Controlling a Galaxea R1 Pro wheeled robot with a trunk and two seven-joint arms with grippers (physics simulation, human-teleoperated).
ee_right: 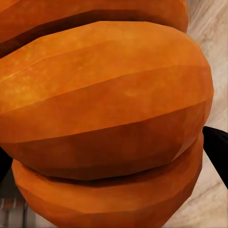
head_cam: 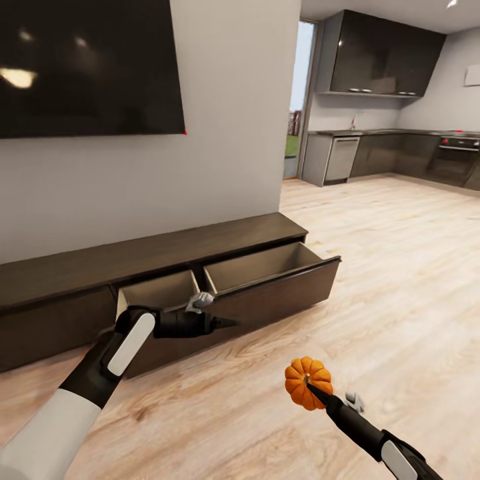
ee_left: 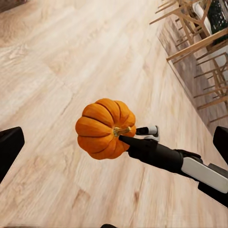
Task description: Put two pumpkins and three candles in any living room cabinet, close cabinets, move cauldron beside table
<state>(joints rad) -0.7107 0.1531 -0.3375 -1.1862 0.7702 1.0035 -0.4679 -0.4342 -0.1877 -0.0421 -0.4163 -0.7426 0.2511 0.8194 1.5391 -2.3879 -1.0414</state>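
Note:
A bright-orange ribbed pumpkin (head_cam: 303, 380) hangs above the wood floor with my right gripper (head_cam: 315, 395) shut on it near the stem. The left wrist view has the same pumpkin (ee_left: 102, 128) in its middle, and up close it fills the right wrist view as orange ribs (ee_right: 104, 114). The long dark-brown cabinet (head_cam: 67, 280) runs along the wall with two drawers pulled out: a left drawer (head_cam: 160, 290) and a right drawer (head_cam: 267, 263), both looking empty inside. My left gripper (head_cam: 220, 324) stands open just in front of the left drawer's front panel, holding nothing.
A large dark TV (head_cam: 87, 60) hangs on the wall above the cabinet. A grey kitchen (head_cam: 387, 153) lies at the back right beyond open wood floor. Wooden dining chairs (ee_left: 199, 42) appear in the left wrist view.

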